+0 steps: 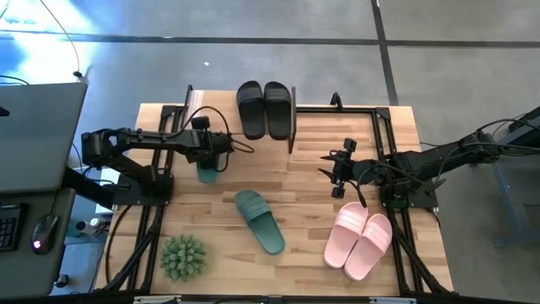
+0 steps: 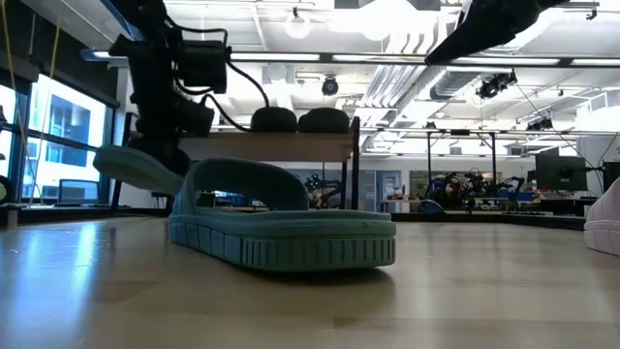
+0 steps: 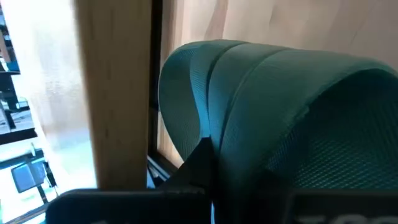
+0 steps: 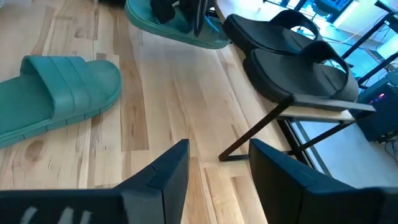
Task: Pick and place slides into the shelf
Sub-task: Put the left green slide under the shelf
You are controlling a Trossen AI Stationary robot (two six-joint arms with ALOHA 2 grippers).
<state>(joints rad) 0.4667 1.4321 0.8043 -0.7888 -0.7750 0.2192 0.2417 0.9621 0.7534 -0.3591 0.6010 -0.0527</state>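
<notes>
While lifted beside the shelf (image 1: 291, 127), one green slide (image 1: 207, 171) is pinched by left gripper (image 1: 213, 160).
R. gripper (image 1: 331, 174) is kept spread, above table centre.

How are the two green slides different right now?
One green slide is held up off the table by the left claw, beside the shelf; the other green slide lies flat on the table, untouched. The held one is tilted, the other level. Both are the same dark green.
</notes>
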